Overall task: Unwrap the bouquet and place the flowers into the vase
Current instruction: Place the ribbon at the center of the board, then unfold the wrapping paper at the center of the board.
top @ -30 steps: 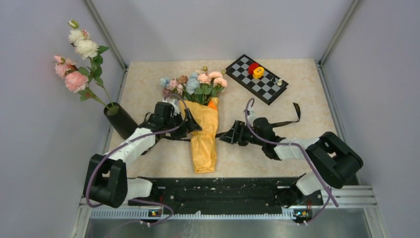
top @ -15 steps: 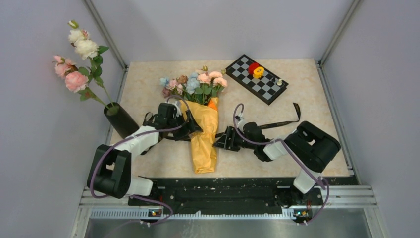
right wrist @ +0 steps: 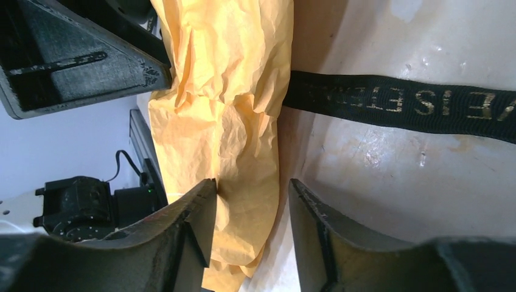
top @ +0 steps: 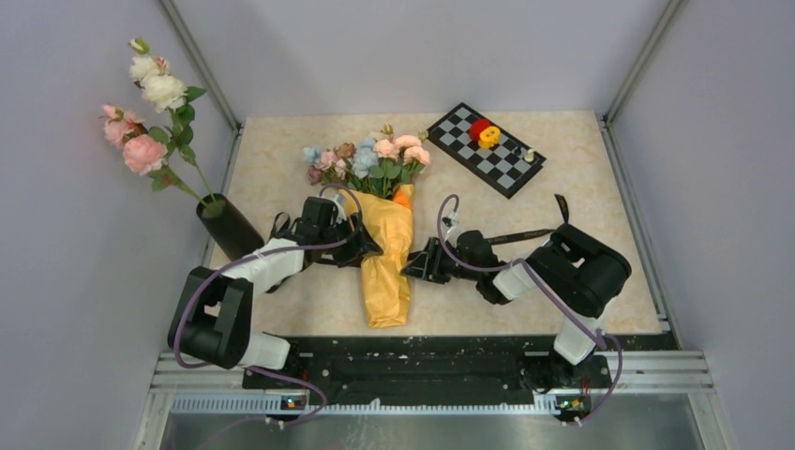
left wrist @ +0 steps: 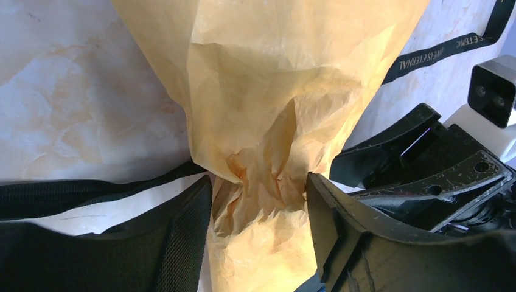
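Step in hand: opening the paper wrap [left wrist: 268, 91] of the bouquet [top: 384, 239], judged from both arms meeting at its middle.
Bouquet: it lay flat on the desk [top: 581, 272] between the two arms, with the flowers [top: 370, 157] pointing to the far side and the paper tail to the near edge.
Left jaws: they stood around the pinched neck of the wrap. In the left wrist view the crinkled paper filled the gap and touched both pads, but they were still closing and did not grip it yet.
Right jaws: they stood partly open around the lower wrap from the other side. The paper touched one pad, and a thin gap showed at the other.
Ribbon: the black ribbon [right wrist: 395, 100] lay flat on the desk and ran up to the side of the wrap. Whether it went around the paper I could not tell.
Vase: the black vase [top: 228, 228] stood at the left edge, well apart from the bouquet, and already held long pink and white roses [top: 145, 103].
How to do it well: each side should take only paper, not the stems inside. One arm should hold the neck steady while the other peels a loose edge outward, slowly and low over the desk.
Risk: thin paper may tear, or the whole bouquet may slide instead of opening.
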`<move>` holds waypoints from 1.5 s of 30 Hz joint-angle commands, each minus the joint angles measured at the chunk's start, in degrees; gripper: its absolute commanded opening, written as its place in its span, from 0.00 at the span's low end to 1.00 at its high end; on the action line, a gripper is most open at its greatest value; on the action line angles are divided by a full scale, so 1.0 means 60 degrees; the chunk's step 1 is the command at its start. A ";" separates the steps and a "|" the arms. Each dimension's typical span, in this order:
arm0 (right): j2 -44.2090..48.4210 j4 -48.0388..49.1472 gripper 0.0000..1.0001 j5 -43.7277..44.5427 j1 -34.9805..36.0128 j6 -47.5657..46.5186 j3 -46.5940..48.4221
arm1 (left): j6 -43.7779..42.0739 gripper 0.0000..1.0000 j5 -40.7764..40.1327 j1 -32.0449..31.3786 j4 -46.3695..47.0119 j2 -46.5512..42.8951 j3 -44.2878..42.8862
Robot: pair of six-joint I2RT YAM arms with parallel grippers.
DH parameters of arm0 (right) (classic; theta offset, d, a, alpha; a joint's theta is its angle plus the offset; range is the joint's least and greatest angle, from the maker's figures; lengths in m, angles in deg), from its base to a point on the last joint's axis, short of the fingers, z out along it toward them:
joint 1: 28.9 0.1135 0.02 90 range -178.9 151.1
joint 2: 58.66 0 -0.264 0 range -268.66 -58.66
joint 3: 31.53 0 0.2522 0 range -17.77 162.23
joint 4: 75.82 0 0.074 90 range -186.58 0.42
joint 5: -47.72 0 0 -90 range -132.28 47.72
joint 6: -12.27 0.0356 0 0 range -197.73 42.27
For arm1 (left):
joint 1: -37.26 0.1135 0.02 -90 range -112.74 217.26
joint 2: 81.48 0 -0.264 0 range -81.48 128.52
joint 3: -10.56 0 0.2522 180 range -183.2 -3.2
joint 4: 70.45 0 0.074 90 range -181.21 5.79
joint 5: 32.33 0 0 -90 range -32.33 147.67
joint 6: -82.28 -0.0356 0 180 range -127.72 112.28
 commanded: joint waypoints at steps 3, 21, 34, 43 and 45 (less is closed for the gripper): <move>-0.0047 0.0587 0.41 -0.0080 0.0153 -0.0044 0.0360 | -0.0025 0.56 0.0036 -0.0043 0.0400 0.0122 0.0095; 0.1270 -0.1352 0.15 0.0811 0.0272 -0.1291 0.0648 | -0.0247 0.21 -0.0391 -0.0043 0.0059 0.0058 -0.0064; 0.1955 -0.4198 0.13 0.2817 0.1421 -0.3101 0.1838 | -0.0309 0.11 -0.0545 -0.0043 -0.0134 0.0010 -0.0264; 0.1947 -0.4026 0.22 0.2782 0.1404 -0.2912 0.1735 | -0.0243 0.01 -0.0556 -0.0043 -0.0216 -0.0084 -0.0321; 0.1894 -0.3932 0.27 0.2712 0.1401 -0.2884 0.1664 | -0.0246 0.00 -0.0564 -0.0032 -0.0224 -0.0067 -0.0307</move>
